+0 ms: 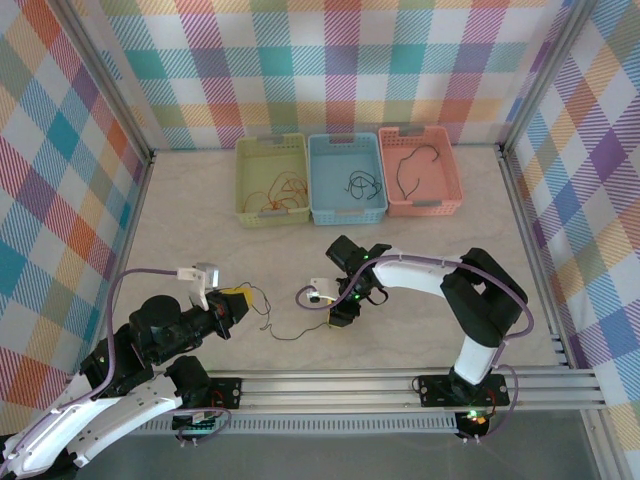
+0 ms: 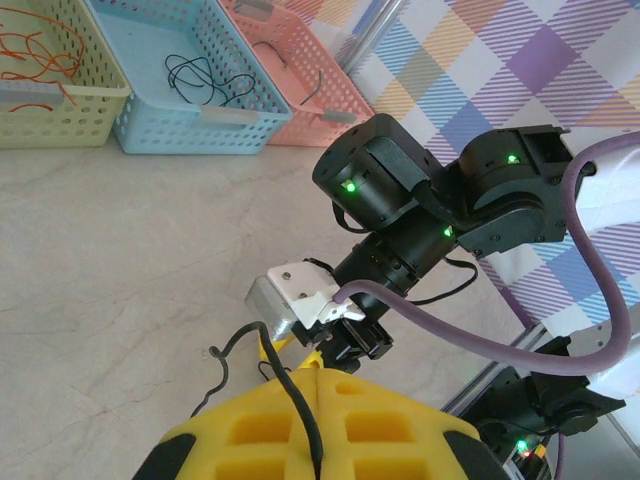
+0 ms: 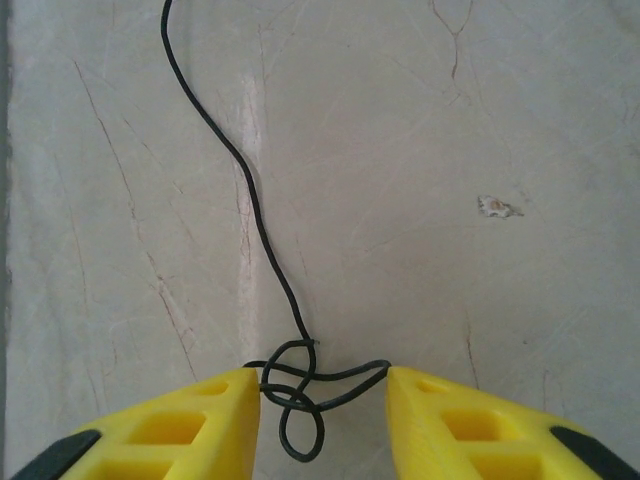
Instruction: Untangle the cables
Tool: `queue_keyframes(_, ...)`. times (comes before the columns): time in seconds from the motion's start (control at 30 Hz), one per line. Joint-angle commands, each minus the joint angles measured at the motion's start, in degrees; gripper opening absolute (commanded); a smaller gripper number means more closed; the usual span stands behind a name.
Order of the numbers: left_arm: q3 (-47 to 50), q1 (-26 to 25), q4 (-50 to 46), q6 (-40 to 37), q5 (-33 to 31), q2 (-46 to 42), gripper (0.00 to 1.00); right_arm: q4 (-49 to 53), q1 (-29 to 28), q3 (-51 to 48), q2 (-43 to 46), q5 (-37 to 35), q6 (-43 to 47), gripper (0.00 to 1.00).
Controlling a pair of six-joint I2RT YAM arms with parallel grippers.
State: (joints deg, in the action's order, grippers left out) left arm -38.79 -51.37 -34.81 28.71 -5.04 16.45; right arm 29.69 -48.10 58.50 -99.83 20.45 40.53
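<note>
Here, left fingers (image 2: 400, 430) clamped on cable (image 3: 262, 235), right fingers (image 3: 190, 430) apart astride knot (image 3: 290, 375), on table (image 3: 500, 120).

Top external: fixed high behind both arm bases, looking down and forward over the table (image 1: 200, 230) to 3 baskets (image 1: 347, 212); far off.
Left wrist: raised above the table, facing the right arm (image 2: 400, 190) and the baskets.
Right wrist: very close, looking straight down.
Shared by top and right wrist: black cable (image 3: 250, 190), table.

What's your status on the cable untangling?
Left tool shut on dark cable. Right tool open, straddling its knot. Nothing in the way.
</note>
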Motion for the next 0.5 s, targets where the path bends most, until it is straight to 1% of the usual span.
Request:
queue_keyframes(0.0,0.51,-0.59,0.18,-1.01,0.49,-0.68,0.0,1.66,-0.42,1.62,-0.45,0.36,2.55,0.36)
queue_keyframes(0.07,0.55,-0.57,0.26,-1.0,0.45,-0.69,0.0,1.52,-0.5,1.44,-0.22,0.43,2.66,0.31)
queue_keyframes(0.2,0.6,-0.61,0.32,-0.94,0.35,-0.65,0.0,1.07,-0.51,0.85,0.34,0.56,2.76,0.2)
queue_keyframes(0.37,0.47,-0.58,-0.07,-0.99,0.29,-0.84,0.0,0.07,-0.5,0.35,0.85,-1.31,2.25,0.11)
queue_keyframes(0.47,0.51,-0.57,-0.09,-1.1,0.29,-0.97,0.0,-1.26,-0.42,0.04,1.19,-2.43,1.04,0.09)
